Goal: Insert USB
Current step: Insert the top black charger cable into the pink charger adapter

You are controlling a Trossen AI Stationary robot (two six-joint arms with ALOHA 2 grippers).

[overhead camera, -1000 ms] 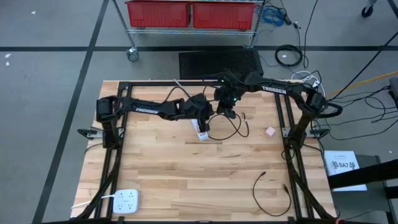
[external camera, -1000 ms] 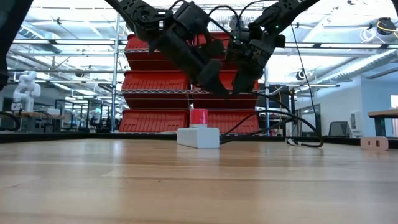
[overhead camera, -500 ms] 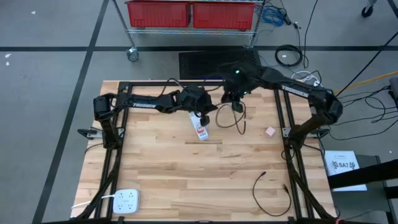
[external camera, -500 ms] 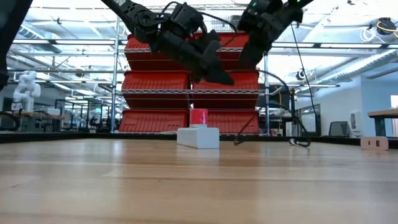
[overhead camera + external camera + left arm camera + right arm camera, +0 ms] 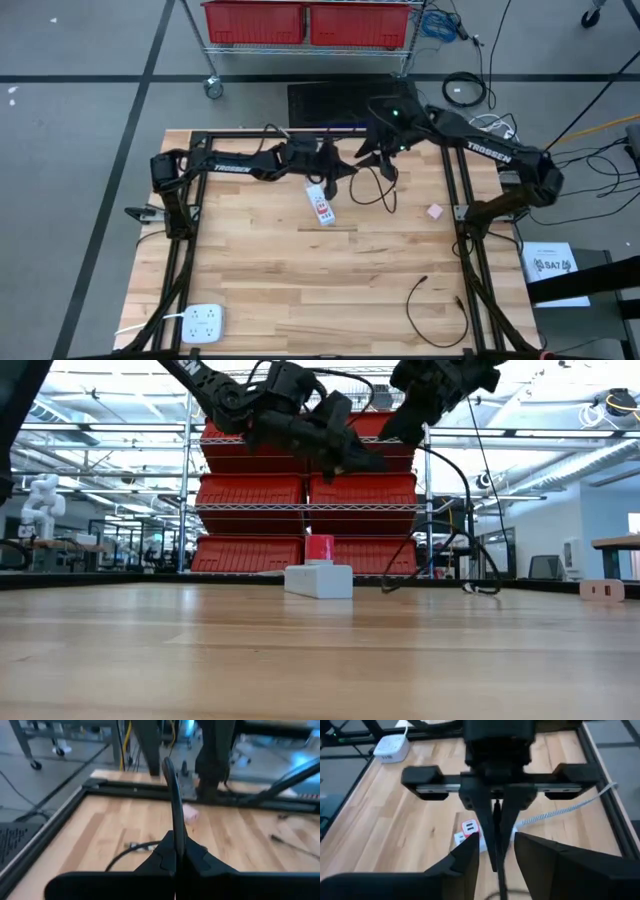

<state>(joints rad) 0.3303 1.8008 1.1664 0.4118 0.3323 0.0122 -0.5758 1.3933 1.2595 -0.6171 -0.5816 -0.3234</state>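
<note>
Grip: left gripper (image 5: pixel 338 172) has its fingers pressed together on the USB cable (image 5: pixel 172 795), a thin black cord standing up out of the tips in its wrist view
Other arm: right gripper (image 5: pixel 376 152) is just beside it at about 2 o'clock in the high view. Its fingers (image 5: pixel 465 857) are spread with the cord running through the gap, and I don't think they're squeezing anything
Height: both grippers hang well above the table (image 5: pixel 300 290) in the low view
Key relation: power strip (image 5: pixel 322 205) lies at roughly 6 to 7 o'clock from the left gripper, near it and below it. Left is clearly the nearer arm
Long axis: strip runs about 11 to 5 o'clock in the high view, red label toward the middle, so my guess is the plug has to come down and get lined up with whichever face has the ports
Plug end: honestly can't tell which bit of cord is the connector
Slack: rest of the cable droops toward 4 o'clock and loops on the wood
Materials: strip is a hard white plastic block, boxy. Cable is skinny, floppy, rubbery-looking. Table is pale butcher-block planks, smooth
Nearby: small pink block (image 5: pixel 434 211) well off toward 4 o'clock, not in the way
</note>
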